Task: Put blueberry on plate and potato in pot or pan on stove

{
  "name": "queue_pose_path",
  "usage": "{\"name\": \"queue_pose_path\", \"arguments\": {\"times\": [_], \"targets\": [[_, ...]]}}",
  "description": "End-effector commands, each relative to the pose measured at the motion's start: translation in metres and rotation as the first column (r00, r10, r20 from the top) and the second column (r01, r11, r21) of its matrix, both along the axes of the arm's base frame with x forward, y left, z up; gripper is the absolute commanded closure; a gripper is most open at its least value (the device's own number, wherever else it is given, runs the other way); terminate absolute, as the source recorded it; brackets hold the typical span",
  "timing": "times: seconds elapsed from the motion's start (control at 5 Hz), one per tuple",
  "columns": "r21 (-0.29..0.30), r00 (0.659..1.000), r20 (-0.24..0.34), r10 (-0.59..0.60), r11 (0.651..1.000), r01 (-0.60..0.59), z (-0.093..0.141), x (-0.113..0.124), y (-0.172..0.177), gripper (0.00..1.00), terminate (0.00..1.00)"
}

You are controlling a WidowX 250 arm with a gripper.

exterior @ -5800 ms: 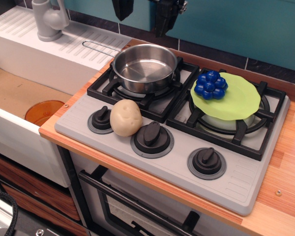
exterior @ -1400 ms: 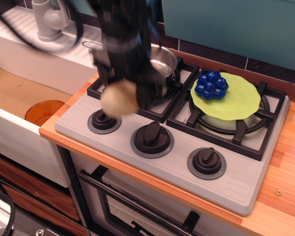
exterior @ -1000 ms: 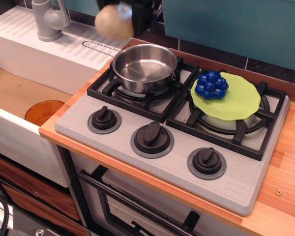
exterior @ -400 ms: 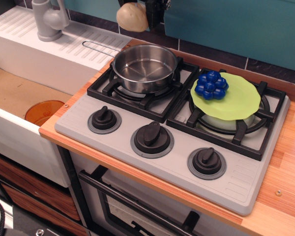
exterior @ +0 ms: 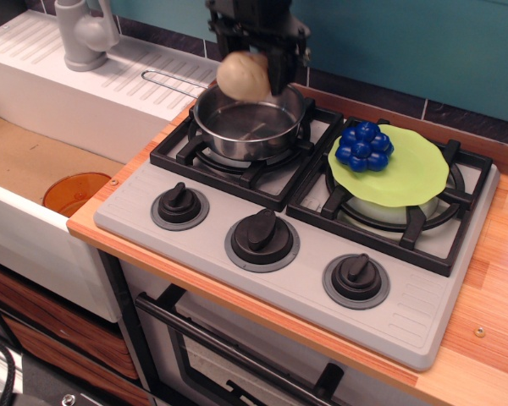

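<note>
The blueberry lies on the lime-green plate, which rests on the right burner of the grey stove. The steel pan sits on the left rear burner, its wire handle pointing left. My gripper is shut on the pale potato and holds it just above the pan's far rim. The black arm comes down from the top edge.
A white sink drainboard with a grey faucet lies to the left. An orange bowl sits in the sink. Three dark knobs line the stove front. A wooden counter borders the right.
The potato was picked up from the stove front, lifted high behind the pan, and has now come down and to the right, just over the pan.
</note>
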State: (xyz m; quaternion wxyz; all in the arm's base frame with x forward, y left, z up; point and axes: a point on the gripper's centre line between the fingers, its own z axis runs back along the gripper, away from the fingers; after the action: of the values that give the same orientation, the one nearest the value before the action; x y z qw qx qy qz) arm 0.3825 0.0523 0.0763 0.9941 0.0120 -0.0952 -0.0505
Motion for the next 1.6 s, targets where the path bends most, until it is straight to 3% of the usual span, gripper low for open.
{"name": "queue_pose_path", "arguments": {"times": [0.0,0.6,1.0,1.4], "targets": [[0.026,0.994,0.105,0.020,0.999,-0.023,0.040,-0.001,-0.019,0.00,0.00],[0.017,0.998,0.059,0.000,1.000,-0.001,0.064,-0.009,-0.024,0.00,0.00],[-0.020,0.999,0.007,0.043,0.999,-0.043,0.080,-0.026,-0.072,0.00,0.00],[-0.039,0.998,0.002,0.063,0.997,-0.063,0.078,-0.033,-0.100,0.00,0.00]]}}
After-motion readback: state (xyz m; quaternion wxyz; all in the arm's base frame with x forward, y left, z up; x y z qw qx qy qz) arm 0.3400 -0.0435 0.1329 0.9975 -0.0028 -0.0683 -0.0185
